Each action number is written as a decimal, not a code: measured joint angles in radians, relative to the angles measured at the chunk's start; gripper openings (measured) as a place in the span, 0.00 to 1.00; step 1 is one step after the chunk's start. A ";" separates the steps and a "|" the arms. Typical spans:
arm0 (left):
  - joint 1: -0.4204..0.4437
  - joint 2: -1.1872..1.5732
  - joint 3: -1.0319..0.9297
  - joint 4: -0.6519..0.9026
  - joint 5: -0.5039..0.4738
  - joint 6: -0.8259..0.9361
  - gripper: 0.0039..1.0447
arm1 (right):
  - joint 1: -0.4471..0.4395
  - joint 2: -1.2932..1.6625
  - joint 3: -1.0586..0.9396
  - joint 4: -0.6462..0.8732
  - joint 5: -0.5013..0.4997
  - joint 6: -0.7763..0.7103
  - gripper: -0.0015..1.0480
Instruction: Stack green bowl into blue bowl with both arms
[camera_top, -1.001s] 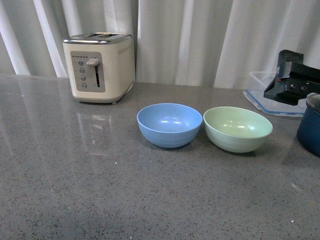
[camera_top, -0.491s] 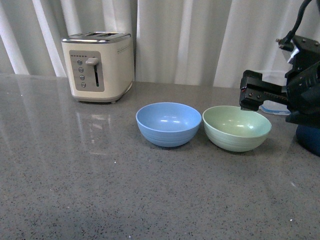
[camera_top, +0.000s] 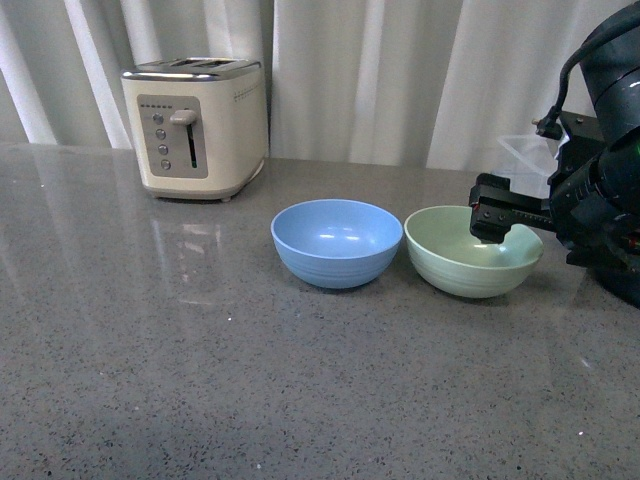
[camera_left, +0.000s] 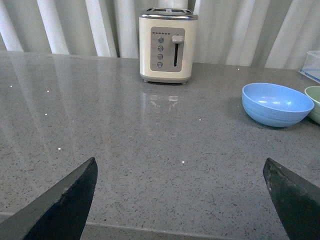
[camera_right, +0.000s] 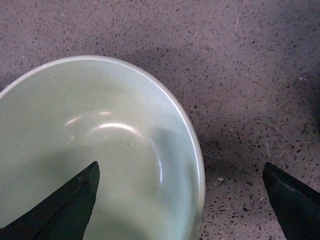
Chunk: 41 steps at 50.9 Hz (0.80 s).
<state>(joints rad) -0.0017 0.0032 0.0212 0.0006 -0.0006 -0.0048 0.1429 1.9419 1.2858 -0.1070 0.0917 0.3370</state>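
Green bowl (camera_top: 455, 262) sits at 3 o'clock of the blue bowl (camera_top: 336, 240), just beside it, and the right gripper (camera_top: 492, 218) hangs spread wide over its 2 o'clock rim; best lower one finger inside, one outside the wall, then pinch squarely before lifting.

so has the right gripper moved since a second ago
Yes, the right gripper came leftward, from beyond the green bowl to over its right rim.
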 joint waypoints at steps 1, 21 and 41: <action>0.000 0.000 0.000 0.000 0.000 0.000 0.94 | 0.000 0.004 0.002 -0.003 0.002 0.001 0.89; 0.000 0.000 0.000 0.000 0.000 0.000 0.94 | 0.000 0.033 0.029 -0.022 0.020 0.000 0.25; 0.000 0.000 0.000 0.000 0.000 0.000 0.94 | -0.011 -0.045 -0.024 -0.007 0.055 -0.040 0.01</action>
<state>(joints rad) -0.0017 0.0032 0.0212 0.0006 -0.0010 -0.0048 0.1322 1.8973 1.2613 -0.1139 0.1463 0.2966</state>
